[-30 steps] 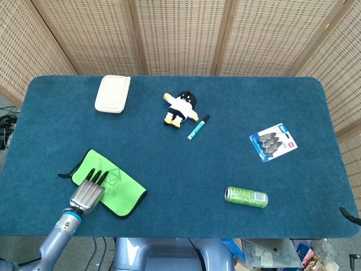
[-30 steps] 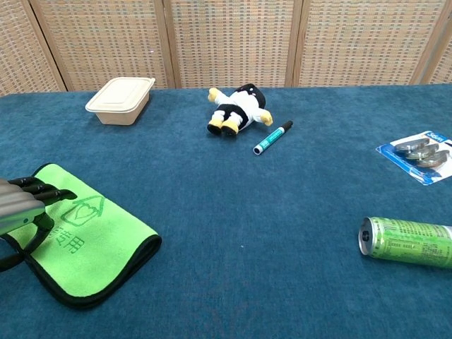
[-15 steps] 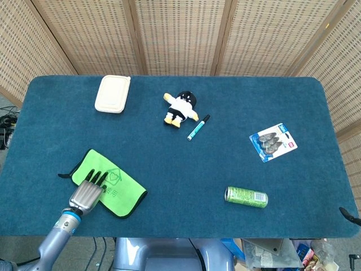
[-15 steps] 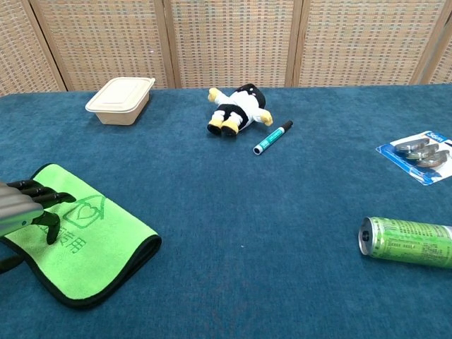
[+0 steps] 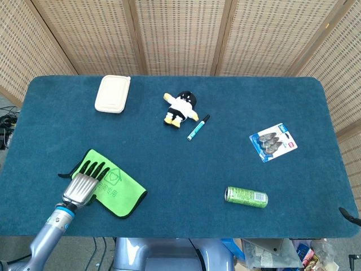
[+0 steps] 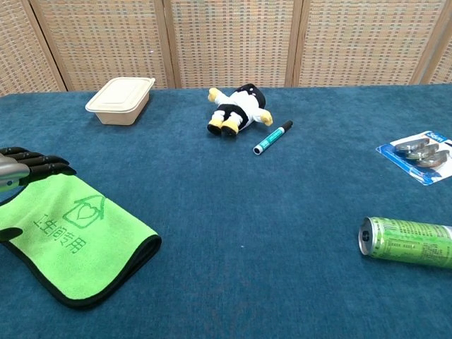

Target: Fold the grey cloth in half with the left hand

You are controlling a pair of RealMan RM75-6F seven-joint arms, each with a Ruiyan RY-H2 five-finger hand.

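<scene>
The cloth [image 5: 113,186] [image 6: 78,236] lies at the table's front left, folded double, bright green on top with a dark edge and a printed house mark. My left hand [image 5: 84,183] [image 6: 25,166] hovers over the cloth's left part with its dark fingers [image 5: 95,168] stretched out flat and apart, holding nothing. In the chest view it hangs just above the cloth's far left corner. Of my right hand, only a dark sliver [image 5: 348,214] shows off the table's front right edge, so its state is hidden.
A beige lidded box [image 5: 113,94] sits at the back left. A plush doll [image 5: 180,107] and a teal marker [image 5: 198,127] lie mid-table. A blister pack [image 5: 273,142] is at the right, and a green can [image 5: 246,197] lies on its side near the front.
My left hand has lifted off the cloth and moved left and away, and its fingers have straightened. The cloth has stayed folded in place.
</scene>
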